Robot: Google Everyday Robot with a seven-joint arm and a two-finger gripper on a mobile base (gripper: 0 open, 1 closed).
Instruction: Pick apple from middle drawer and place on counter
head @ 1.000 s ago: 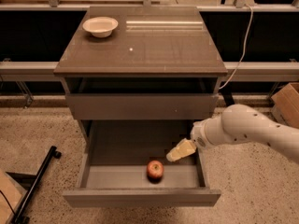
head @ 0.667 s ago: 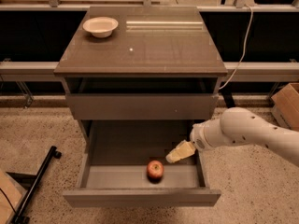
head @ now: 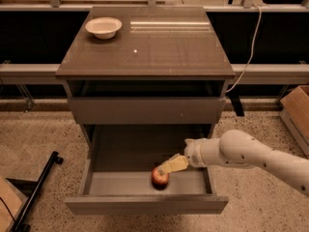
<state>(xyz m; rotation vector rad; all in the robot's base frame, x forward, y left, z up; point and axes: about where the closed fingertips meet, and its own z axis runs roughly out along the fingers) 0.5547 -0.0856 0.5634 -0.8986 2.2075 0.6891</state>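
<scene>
Speckled floor (head: 43, 134) surrounds the cabinet. Within the open middle drawer (head: 145, 204), the apple (head: 160, 177) lies near the front edge, right of centre. The gripper (head: 164, 167) hovers just above it; open or closed, cannot tell. A white bowl (head: 103, 27) occupies the counter's (head: 164, 47) back-left corner.

The apple (head: 160, 178) lies near the front of the middle drawer (head: 145, 205), the gripper (head: 170, 166) just right of it. A bowl (head: 103, 27) stands back-left on the counter (head: 164, 50).

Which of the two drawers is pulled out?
The lower drawer, holding the apple, with the gripper close to it; the upper drawer is pushed in.
</scene>
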